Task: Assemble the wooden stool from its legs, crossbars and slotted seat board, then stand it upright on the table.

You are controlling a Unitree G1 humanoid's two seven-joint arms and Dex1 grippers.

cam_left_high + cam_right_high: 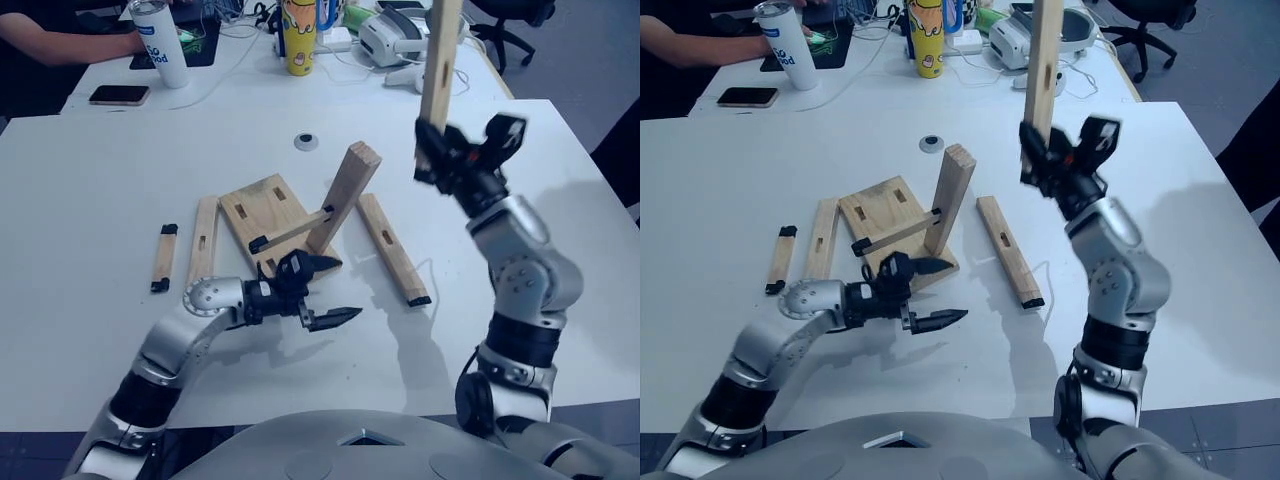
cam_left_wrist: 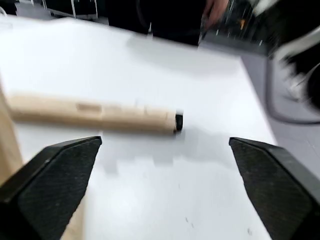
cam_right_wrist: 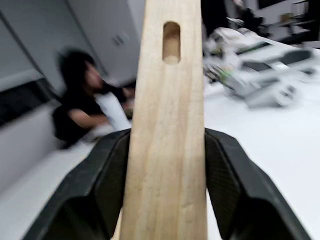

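Observation:
The slotted seat board [image 1: 258,211] lies flat mid-table with one leg [image 1: 345,193] standing in it and a crossbar [image 1: 290,231] jutting from that leg. My right gripper [image 1: 432,152] is shut on another wooden leg [image 1: 438,65], held upright above the table's right side; its slot shows as the leg [image 3: 167,125] rises between the fingers. My left gripper [image 1: 327,291] is open, low over the table just in front of the seat board. A loose leg [image 1: 392,247] lies right of the board, also seen as the leg [image 2: 95,115] beyond the open fingers.
Another leg [image 1: 203,240] and a short crossbar [image 1: 163,258] lie left of the seat board. A round grommet [image 1: 306,141] sits in the table behind. On the far desk stand a white tumbler [image 1: 160,40], a yellow cup [image 1: 299,35] and a phone [image 1: 119,95].

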